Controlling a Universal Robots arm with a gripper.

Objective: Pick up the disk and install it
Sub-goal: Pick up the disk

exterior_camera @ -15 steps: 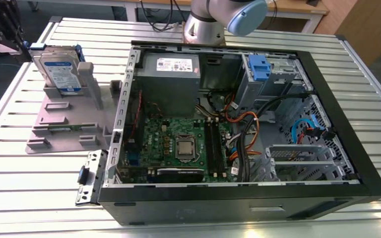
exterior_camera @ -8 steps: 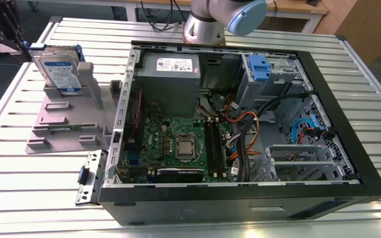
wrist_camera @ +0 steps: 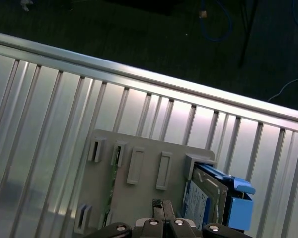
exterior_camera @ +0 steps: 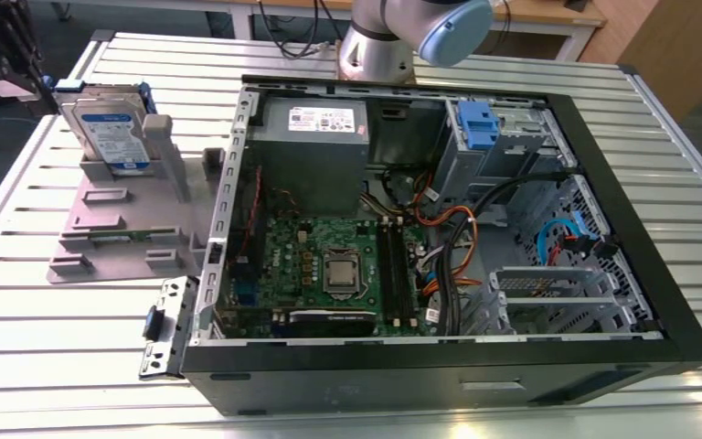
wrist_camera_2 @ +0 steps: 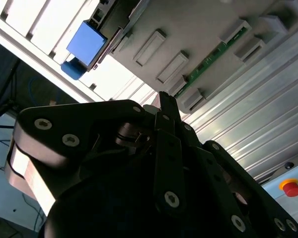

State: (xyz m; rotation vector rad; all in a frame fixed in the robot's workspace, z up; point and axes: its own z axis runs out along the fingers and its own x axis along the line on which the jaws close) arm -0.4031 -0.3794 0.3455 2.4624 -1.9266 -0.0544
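Note:
The disk (exterior_camera: 109,135), a silver drive with a white-and-blue label in a blue bracket, stands upright in the grey stand (exterior_camera: 120,229) at the exterior view's left, outside the computer case (exterior_camera: 449,361). In the first wrist view the disk (wrist_camera: 206,194) shows edge-on at one end of the stand (wrist_camera: 149,196). My gripper (wrist_camera: 163,207) hangs above the stand's flat plate, beside the disk and apart from it, with its fingers together and nothing between them. In the second wrist view the gripper (wrist_camera_2: 167,103) points at the stand (wrist_camera_2: 198,34), and the disk's blue bracket (wrist_camera_2: 86,42) is off to one side.
The open case lies on a slatted metal table (exterior_camera: 70,329), with a motherboard (exterior_camera: 326,265), cables (exterior_camera: 449,238) and a blue drive-bay clip (exterior_camera: 478,123) inside. The arm's base (exterior_camera: 382,46) stands behind the case. The table edge (wrist_camera: 139,74) runs close to the stand. A red button (wrist_camera_2: 291,188) sits nearby.

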